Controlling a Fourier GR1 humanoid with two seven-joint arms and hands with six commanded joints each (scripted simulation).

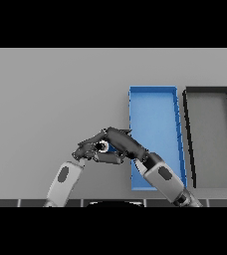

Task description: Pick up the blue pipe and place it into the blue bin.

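The short blue cylindrical pipe [109,147] is largely covered by the dark right hand [123,144]; the left hand [83,151] is partly overlapped, finger posture indeterminate.

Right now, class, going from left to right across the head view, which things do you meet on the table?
Left hand → blue pipe, gripped by the right hand → blue bin → black bin.

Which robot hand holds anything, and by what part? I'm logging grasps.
The right robot hand is curled round the blue pipe, apparently near its end; most is hidden.
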